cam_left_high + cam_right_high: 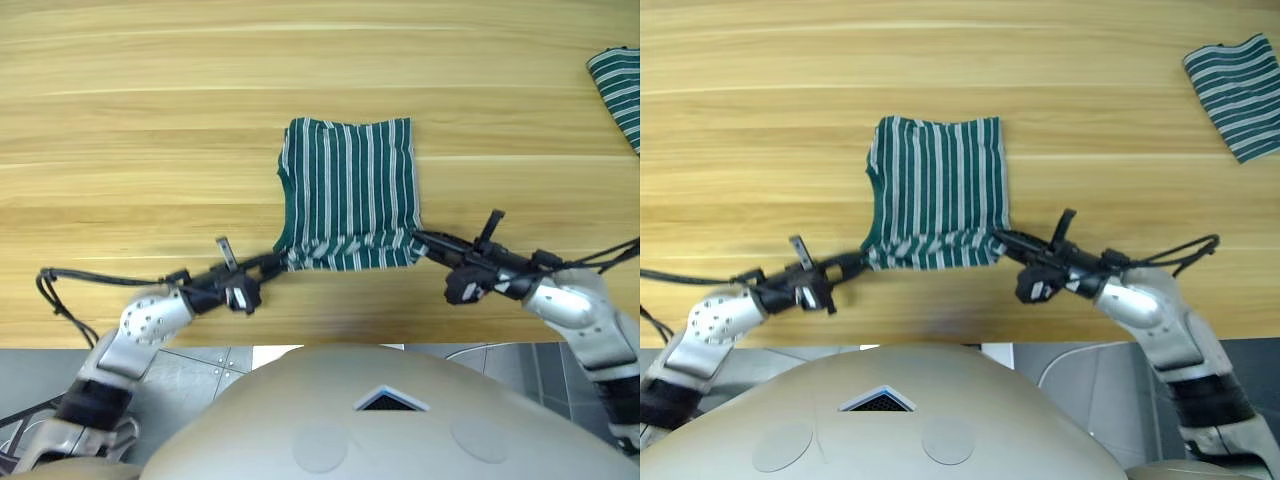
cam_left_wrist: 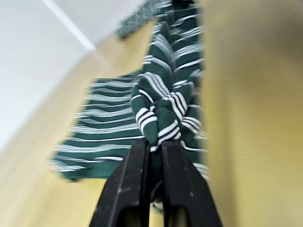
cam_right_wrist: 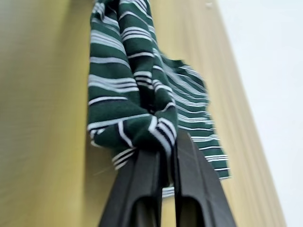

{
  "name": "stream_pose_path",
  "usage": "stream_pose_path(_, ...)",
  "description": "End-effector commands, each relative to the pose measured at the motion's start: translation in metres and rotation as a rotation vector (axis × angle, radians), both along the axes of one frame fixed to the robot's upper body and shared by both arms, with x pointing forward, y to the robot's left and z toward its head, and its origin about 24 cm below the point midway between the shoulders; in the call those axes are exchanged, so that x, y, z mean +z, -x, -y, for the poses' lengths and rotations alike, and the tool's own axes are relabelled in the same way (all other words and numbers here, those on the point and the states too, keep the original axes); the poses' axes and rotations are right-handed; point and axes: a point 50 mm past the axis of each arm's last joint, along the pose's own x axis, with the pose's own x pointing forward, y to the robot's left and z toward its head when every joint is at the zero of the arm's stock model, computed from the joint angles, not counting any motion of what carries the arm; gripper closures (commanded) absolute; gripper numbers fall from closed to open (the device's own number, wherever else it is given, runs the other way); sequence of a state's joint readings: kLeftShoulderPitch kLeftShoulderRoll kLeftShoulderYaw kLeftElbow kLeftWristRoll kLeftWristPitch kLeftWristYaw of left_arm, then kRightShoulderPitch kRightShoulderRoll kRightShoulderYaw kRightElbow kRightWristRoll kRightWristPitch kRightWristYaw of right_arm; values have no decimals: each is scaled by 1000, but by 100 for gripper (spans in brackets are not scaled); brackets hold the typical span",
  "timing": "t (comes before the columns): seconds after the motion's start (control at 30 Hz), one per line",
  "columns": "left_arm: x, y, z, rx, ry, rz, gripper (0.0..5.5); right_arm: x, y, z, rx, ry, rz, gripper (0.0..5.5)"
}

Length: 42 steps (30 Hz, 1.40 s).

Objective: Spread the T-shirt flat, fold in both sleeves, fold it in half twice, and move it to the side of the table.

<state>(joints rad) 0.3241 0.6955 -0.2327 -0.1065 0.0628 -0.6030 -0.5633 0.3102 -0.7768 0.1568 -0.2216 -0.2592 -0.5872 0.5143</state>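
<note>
The left gripper point(image 1: 279, 262) and right gripper point(image 1: 419, 238) are each pinching a near corner of the folded T-shirt point(image 1: 348, 190), which is lying by the table's point(image 1: 140, 120) front edge, with wood stretching leftward and a striped cloth point(image 1: 1236, 80) far right.

Light wood-grain surface point(image 1: 150, 120). Folded green-and-white striped T-shirt point(image 1: 348, 190) lies on it around the middle, close to the near edge. Second striped cloth point(image 1: 1235, 95) lies well apart, far right corner.
</note>
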Motion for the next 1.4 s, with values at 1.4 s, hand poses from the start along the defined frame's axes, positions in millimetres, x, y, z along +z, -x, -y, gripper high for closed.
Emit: stream_pose_path(1.4,-29,-160,42,469,119,18,345,-37,-179,-41,-546,-69,227,331)
